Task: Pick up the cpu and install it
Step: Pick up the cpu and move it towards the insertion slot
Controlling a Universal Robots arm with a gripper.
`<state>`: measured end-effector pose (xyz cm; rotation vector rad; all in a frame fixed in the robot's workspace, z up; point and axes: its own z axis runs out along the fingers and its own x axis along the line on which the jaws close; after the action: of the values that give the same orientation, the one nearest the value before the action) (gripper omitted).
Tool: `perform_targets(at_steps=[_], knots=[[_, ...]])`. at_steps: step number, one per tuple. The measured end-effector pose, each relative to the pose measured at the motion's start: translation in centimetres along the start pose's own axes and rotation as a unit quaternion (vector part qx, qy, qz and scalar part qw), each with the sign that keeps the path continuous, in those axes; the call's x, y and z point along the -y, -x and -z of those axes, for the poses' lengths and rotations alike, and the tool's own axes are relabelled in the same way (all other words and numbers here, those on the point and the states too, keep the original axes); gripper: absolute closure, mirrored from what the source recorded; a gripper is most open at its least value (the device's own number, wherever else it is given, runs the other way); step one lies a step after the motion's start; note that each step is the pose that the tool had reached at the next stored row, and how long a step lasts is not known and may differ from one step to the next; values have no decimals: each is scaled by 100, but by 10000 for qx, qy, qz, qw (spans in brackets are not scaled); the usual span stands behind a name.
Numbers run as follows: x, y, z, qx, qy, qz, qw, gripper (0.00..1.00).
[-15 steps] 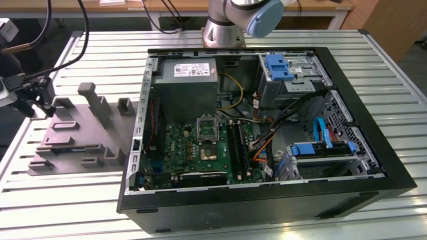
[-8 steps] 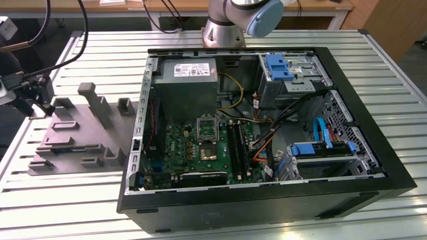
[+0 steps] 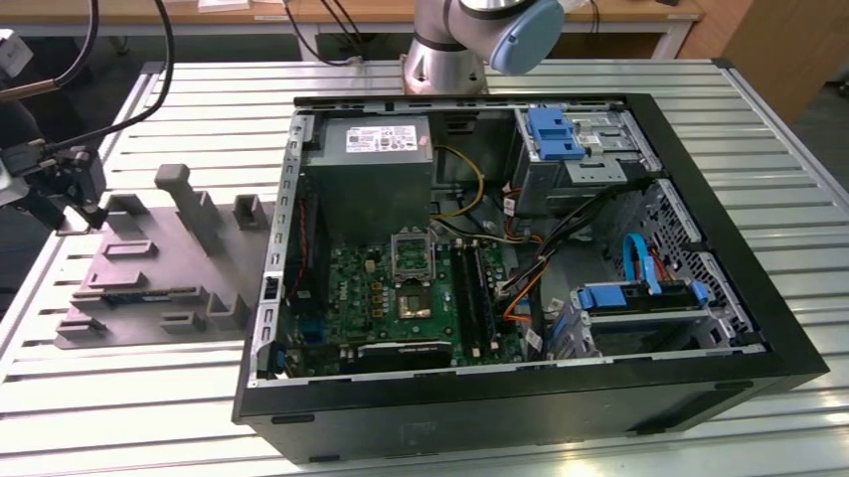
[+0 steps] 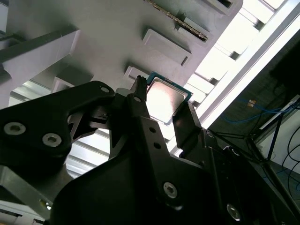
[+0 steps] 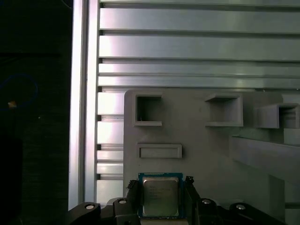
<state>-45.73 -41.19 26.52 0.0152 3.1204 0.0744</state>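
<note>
The cpu [image 5: 160,197], a small square chip with a pale metal top and a green rim, sits between my gripper's [image 5: 160,188] two black fingers over the corner of the grey moulded tray [image 5: 211,154]. In the second wrist view the fingers press against two opposite edges of the cpu [image 4: 165,100], so the gripper [image 4: 163,107] is shut on it. In the exterior view the gripper [image 3: 83,204] hangs at the far corner of the tray [image 3: 146,283] on the exterior view's left. The dark socket [image 3: 412,299] lies on the green motherboard inside the open computer case [image 3: 531,417].
The tray carries upright posts [image 3: 186,204] and several raised pockets. A grey power supply box [image 3: 376,169], blue drive brackets [image 3: 554,132] and loose cables [image 3: 584,238] crowd the case. The slatted metal table's edge [image 5: 84,103] runs close beside the tray.
</note>
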Motion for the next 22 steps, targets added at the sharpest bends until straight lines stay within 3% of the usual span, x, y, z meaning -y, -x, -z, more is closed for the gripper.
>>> perform_targets(at_steps=[22], knots=[[-6,3,121,0,-1,0,10000,53]])
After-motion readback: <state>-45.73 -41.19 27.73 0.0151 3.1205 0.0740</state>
